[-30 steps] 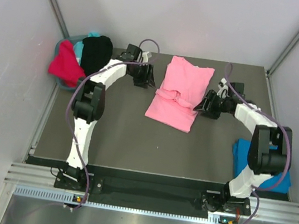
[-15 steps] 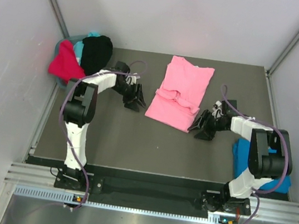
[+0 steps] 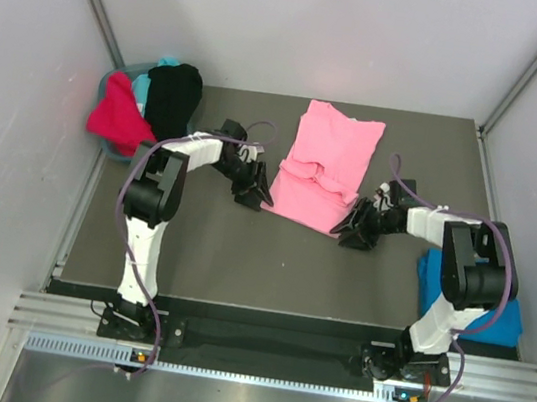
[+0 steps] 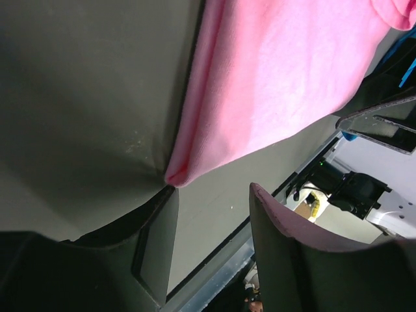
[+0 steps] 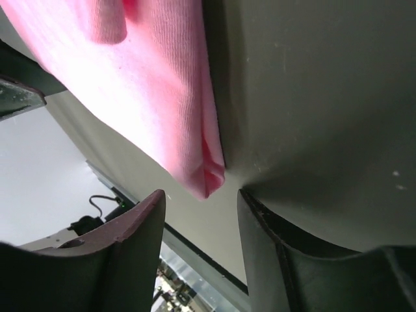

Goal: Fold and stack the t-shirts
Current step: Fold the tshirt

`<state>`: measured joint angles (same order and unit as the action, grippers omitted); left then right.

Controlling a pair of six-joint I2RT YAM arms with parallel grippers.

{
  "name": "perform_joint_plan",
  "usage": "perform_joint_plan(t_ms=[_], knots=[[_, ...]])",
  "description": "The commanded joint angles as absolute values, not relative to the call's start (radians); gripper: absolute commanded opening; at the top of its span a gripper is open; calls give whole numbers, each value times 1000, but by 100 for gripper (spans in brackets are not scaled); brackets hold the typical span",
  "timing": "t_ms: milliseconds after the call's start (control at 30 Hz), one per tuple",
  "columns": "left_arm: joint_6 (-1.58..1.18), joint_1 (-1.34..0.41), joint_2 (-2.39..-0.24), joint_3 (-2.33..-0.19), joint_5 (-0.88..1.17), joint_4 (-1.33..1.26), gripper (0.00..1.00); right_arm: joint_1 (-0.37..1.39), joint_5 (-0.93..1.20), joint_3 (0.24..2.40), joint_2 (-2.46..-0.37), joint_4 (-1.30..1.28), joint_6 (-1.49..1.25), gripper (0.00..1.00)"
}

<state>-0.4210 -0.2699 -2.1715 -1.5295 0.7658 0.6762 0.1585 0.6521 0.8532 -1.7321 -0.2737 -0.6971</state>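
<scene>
Waiting heap: crumpled red, teal and black cotton tees [image 3: 168, 97], bunched at the far-left corner of the dark grey worktop [image 3: 240, 257], apart from the folding area.
Left claw [image 3: 254, 196]: released, its fingers straddle the near-left hem corner, low enough to pinch it.
Middle: light pink cotton t-shirt [image 3: 327, 159], mid-worktop, sleeves tucked inward.
Right claw [image 3: 353, 232]: released, mirrored at the near-right corner, likely for an even lift.
Right edge: bright blue tee [image 3: 428, 281], probably the stack's base.

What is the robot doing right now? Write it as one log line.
pink t-shirt: on table, half folded | left gripper: open at near-left corner | right gripper: open at near-right corner | likely next: pinch both corners
</scene>
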Motion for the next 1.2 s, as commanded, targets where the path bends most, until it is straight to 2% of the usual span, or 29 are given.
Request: perform_joint_plan(t_ms=[0,133,233,367,533,600,767,833,967,1167], knots=[[-428,-273,-2174,-1540,778,658,52,161,632,881,-1769,-226,-718,48],[-434,-278,-2195,-1555,773,653,51,161,629,885,-1784,-215,-724,46],[-440,-278,-2206,-1563,770,647,45,161,623,890,-1790,-210,-727,41],[-440,-278,-2212,-1562,753,653,39,161,607,894,-1801,-209,-733,40],[-446,-275,-2221,-1560,732,652,41,163,592,893,-1805,-210,-736,40],[-459,-276,-2232,-1568,732,638,41,163,595,890,-1810,-196,-741,36],[-479,-278,-2247,-1578,746,606,0,161,606,879,-1818,-176,-742,23],[-480,-279,-2241,-1577,742,604,0,161,607,877,-1813,-175,-739,19],[-474,-276,-2206,-1549,747,611,0,161,600,882,-1790,-179,-738,0],[-477,-276,-2105,-1514,767,607,0,149,646,934,-1711,-273,-661,0]])
